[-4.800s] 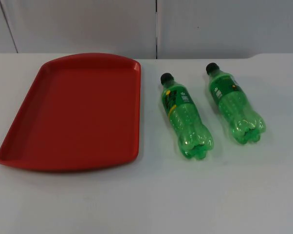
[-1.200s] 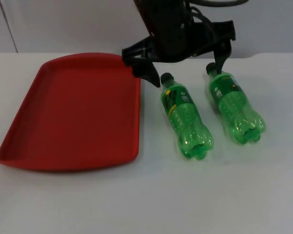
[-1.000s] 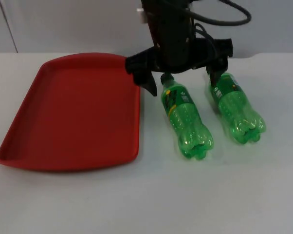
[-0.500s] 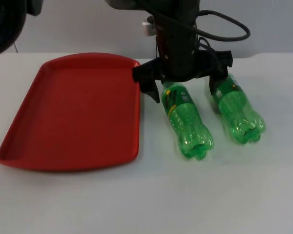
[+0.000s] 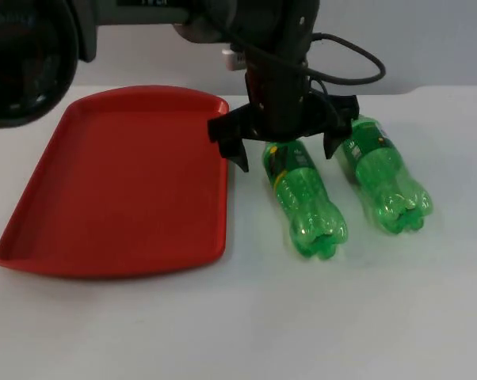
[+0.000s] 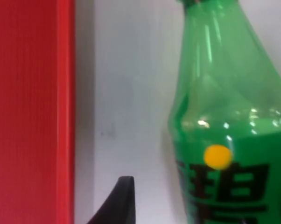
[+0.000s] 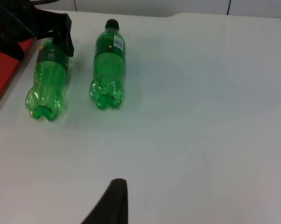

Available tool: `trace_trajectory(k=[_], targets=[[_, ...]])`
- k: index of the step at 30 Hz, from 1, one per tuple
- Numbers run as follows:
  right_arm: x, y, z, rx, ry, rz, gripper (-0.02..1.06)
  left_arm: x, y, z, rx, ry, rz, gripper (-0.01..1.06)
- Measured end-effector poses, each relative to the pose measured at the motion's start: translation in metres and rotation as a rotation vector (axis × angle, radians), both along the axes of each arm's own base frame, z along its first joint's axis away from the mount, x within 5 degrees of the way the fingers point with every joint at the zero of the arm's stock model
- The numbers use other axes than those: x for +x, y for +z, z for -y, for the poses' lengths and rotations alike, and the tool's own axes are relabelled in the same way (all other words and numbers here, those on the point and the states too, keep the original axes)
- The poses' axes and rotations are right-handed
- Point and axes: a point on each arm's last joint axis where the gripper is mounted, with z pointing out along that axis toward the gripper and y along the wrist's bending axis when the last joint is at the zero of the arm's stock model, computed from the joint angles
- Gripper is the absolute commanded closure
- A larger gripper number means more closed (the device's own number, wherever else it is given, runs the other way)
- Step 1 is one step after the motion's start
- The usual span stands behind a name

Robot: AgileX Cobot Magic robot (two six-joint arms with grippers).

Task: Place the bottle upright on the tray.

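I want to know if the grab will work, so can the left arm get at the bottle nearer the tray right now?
Probably yes. The left gripper is open, its jaws straddling the neck end of the near bottle, which lies flat on the table between the red tray and the second bottle. Nothing blocks it.

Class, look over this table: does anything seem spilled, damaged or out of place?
Nothing spilled or damaged. Both green bottles lie on their sides beside the red tray, not upright. The left gripper straddles the nearer bottle's neck, open.

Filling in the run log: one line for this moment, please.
left gripper: open, straddling left bottle | right gripper: waiting | tray: empty | both bottles lying
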Motion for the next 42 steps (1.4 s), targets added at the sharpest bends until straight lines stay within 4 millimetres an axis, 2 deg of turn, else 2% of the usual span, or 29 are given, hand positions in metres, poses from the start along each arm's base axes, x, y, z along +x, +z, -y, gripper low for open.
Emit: trace_trajectory(k=[6, 11, 15, 22, 27, 42], targets=[[0.000, 0.000, 0.000, 0.000, 0.000, 0.000, -0.01, 0.005, -0.005, -0.001, -0.006, 0.007, -0.001, 0.07], [0.000, 0.000, 0.000, 0.000, 0.000, 0.000, -0.01, 0.011, -0.004, 0.005, -0.038, 0.002, 0.018, 0.07], [0.000, 0.000, 0.000, 0.000, 0.000, 0.000, -0.01, 0.016, -0.012, 0.010, -0.049, -0.009, 0.015, 0.07], [0.000, 0.000, 0.000, 0.000, 0.000, 0.000, -0.01, 0.017, -0.021, 0.010, -0.027, -0.012, 0.001, 0.07], [0.000, 0.000, 0.000, 0.000, 0.000, 0.000, -0.01, 0.017, -0.025, 0.008, 0.001, -0.018, 0.005, 0.13], [0.000, 0.000, 0.000, 0.000, 0.000, 0.000, -0.01, 0.017, -0.040, 0.006, 0.034, -0.023, -0.011, 0.13]])
